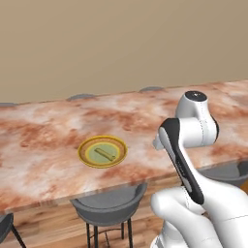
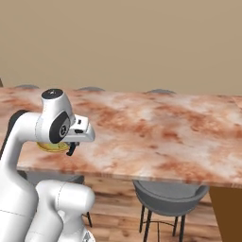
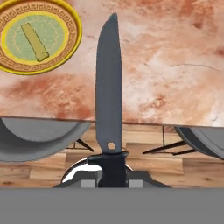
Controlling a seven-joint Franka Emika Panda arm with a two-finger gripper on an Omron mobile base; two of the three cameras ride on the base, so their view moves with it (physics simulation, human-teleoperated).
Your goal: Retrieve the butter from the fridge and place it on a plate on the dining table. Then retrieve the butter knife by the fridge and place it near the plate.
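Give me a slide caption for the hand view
Fingers grip the butter knife above the table edge; butter on plate.

Long reddish-brown and white marbled stone-like tabletop (image 1: 43, 140) looks smooth, faintly glossy; slim dark grey butter knife (image 3: 109, 87) matt

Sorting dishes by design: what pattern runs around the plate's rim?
A Greek-key band in brown on the yellow rim of the plate, clearest in the hand view.

Grey round stools (image 1: 110, 205) on wooden floor (image 2: 118, 222), beige wall (image 1: 121, 43) behind.
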